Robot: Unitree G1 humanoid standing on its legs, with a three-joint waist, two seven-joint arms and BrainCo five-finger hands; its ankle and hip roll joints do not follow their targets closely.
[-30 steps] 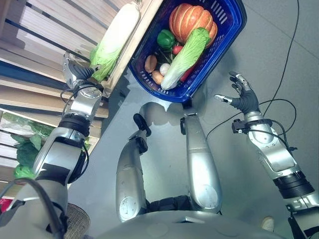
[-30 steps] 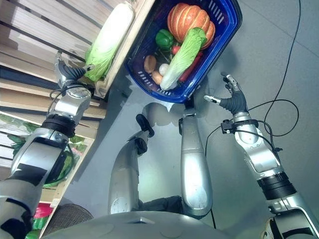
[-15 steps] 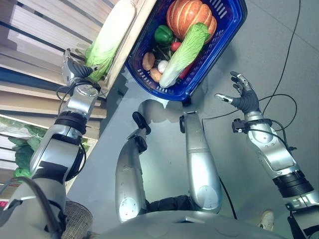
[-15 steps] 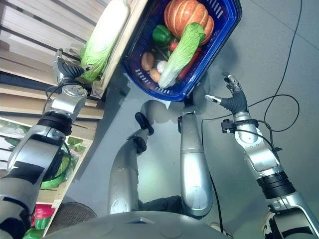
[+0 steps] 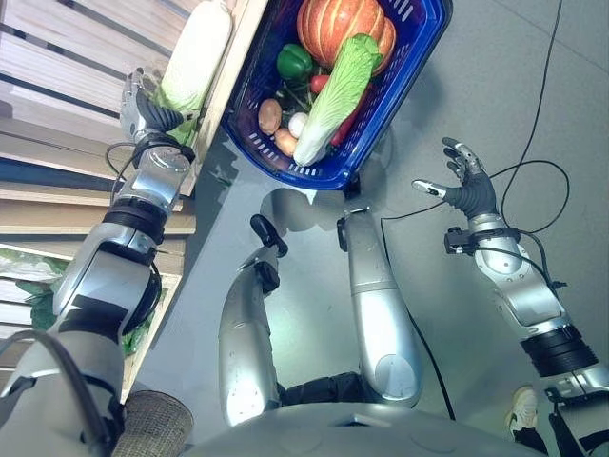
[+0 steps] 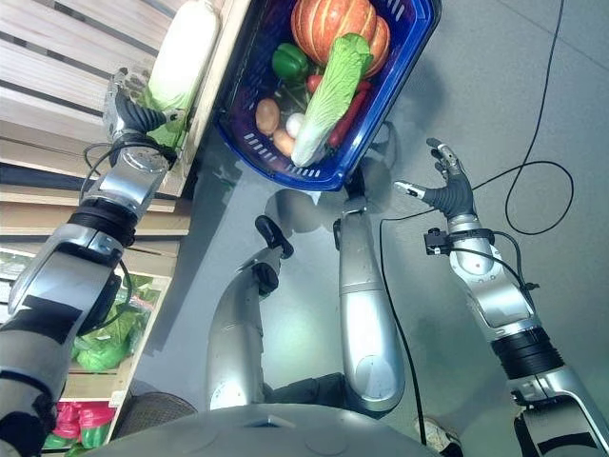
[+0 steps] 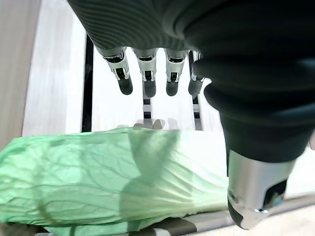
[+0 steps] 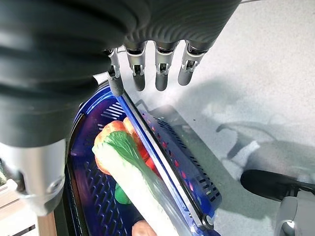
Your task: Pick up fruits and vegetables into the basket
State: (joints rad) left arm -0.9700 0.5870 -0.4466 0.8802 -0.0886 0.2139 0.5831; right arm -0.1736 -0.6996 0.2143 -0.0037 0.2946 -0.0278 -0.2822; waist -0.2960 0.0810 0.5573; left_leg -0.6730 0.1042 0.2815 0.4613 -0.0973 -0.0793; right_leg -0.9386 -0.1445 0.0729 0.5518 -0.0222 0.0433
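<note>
Shelf-laid cabbage (image 5: 193, 63) just beside left robot hand (image 5: 143, 107).

My view cuts off the blue basket (image 5: 419, 57) and the pumpkin (image 5: 338, 24) at the top edge. The basket's cabbage (image 5: 328, 100) hides what lies under it.

head pair: down, basket (image 5: 400, 86) shared | wrists: close, perhaps angled
</note>
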